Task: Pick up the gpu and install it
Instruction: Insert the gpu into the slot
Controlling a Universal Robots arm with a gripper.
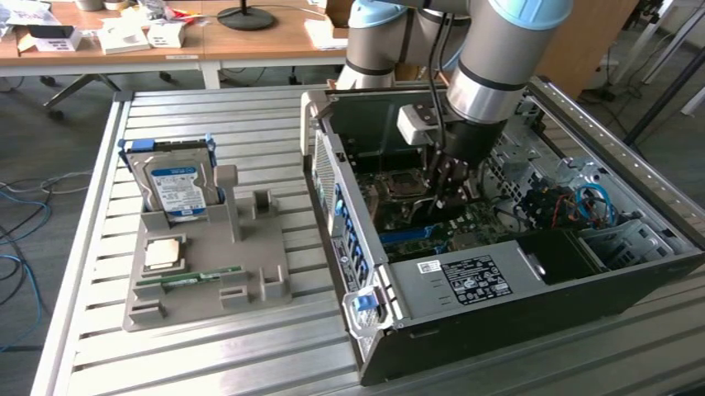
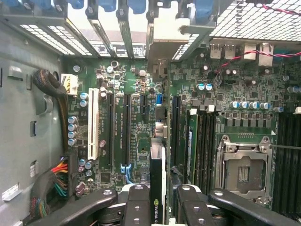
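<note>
Wrist view: gpu (image 2: 157,188) edge-on along slots (image 2: 127,132)

Wrist (image 1: 484,82) downward, end effector (image 2: 163,200) clamped

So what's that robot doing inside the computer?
The robot arm's hand is down inside the open computer case. It grips the gpu edge-on between its fingers, right over the long slots on the motherboard. Whether the card is in a slot yet can't be told. On the grey holder beside the case sit a hard drive and a memory stick.
</note>
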